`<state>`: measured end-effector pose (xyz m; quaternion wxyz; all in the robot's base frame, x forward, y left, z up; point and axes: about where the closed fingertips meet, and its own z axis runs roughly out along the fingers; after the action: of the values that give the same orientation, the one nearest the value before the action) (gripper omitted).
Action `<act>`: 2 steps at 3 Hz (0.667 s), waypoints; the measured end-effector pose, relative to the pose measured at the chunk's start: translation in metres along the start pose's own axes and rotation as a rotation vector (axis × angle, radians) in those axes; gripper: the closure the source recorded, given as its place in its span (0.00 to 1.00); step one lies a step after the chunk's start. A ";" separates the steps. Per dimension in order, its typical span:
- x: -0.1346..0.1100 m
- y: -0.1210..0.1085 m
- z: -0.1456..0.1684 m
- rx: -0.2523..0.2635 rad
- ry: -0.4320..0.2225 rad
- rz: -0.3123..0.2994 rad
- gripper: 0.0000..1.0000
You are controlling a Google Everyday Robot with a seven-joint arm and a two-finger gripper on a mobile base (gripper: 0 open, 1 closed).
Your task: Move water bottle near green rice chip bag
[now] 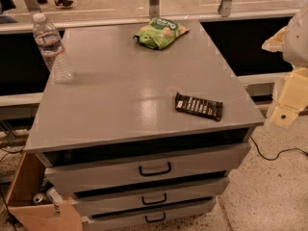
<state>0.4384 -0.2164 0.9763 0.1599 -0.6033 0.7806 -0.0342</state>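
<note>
Grey cabinet top [120,95], water bottle [52,47] upright at far-left corner, green rice chip bag [160,32] at far edge, well apart; gripper [288,102] beside right side, open and empty

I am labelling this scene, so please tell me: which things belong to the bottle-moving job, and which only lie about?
Job: water bottle, upright at the rear left corner of the cabinet top; green rice chip bag, rear middle; claw, off its right side.
Lying about: dark wrapped bar, front right; drawers, below.
</note>
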 end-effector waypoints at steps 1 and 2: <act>-0.001 -0.001 0.000 0.003 -0.006 0.000 0.00; -0.036 -0.020 0.030 -0.021 -0.102 -0.009 0.00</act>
<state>0.4739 -0.1830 0.9601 0.1928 -0.6093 0.7691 0.0039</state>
